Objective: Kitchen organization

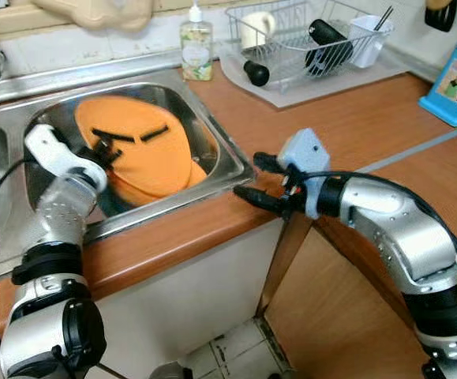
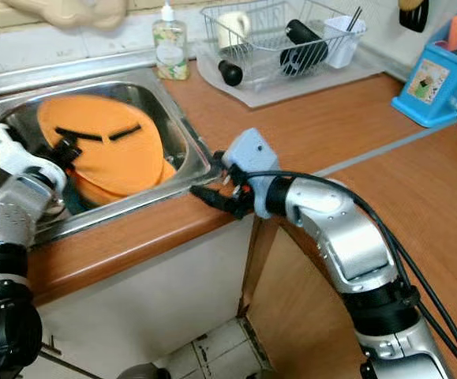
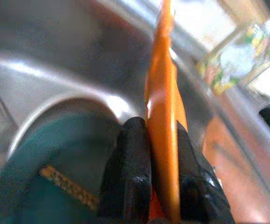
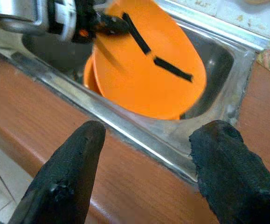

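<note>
The orange plate (image 1: 137,146) stands tilted up on its edge in the sink (image 1: 220,138). The left pincer (image 1: 102,154) holds it by the rim, one finger on each side. More orange plates lie under it, and something green sits low in the sink. The right pincer (image 1: 252,178) waits wide open at the desk (image 1: 354,126) edge, just beside the sink, its fingers pointing at the plate. The left arm is nearer. Farther back, a rack (image 1: 307,39) holds a cup, a dark bottle and a white tub. A soap bottle (image 1: 196,47) stands by it.
</note>
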You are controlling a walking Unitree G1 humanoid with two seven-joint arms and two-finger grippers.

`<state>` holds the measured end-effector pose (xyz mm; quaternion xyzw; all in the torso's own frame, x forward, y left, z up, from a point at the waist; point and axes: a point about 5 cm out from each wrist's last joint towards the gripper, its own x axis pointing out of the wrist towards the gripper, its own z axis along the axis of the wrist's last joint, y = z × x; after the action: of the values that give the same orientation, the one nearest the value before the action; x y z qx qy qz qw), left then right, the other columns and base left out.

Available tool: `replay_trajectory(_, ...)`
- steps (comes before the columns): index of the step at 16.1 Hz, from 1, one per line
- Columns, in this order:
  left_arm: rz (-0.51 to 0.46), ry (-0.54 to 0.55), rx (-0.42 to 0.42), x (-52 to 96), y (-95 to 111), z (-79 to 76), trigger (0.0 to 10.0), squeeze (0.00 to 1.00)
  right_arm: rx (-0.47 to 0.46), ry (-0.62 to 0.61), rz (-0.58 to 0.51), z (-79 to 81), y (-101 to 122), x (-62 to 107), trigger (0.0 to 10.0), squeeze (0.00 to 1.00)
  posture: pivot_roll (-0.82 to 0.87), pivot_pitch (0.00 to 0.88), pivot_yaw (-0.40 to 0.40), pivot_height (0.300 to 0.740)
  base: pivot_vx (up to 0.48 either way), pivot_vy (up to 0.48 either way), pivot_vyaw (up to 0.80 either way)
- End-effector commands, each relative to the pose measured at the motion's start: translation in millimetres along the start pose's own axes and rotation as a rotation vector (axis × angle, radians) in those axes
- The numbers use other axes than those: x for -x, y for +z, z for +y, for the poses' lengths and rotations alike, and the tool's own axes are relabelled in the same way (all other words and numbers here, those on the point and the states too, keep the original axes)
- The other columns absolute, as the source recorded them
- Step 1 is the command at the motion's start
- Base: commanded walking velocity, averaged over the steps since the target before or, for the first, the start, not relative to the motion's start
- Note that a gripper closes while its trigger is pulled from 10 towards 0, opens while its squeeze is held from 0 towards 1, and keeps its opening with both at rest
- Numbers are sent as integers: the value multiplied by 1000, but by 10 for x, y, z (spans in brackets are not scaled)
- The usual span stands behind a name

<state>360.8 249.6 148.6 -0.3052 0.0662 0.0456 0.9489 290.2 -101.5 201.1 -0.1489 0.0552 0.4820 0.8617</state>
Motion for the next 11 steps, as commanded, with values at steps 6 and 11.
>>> replay_trajectory(6, 51, 28, -75, -52, -35, -42, 10000, 1000, 14, -6, 30, 45, -27, -5, 10000, 0, -123, 0, 36, 740, 0, 0, 0)
replay_trajectory(11, 55, 28, -192, -7, 19, 8, 10000, 1000, -8, -51, 54, 45, -92, -6, 10000, 0, -120, 0, 41, 740, 0, 0, 0)
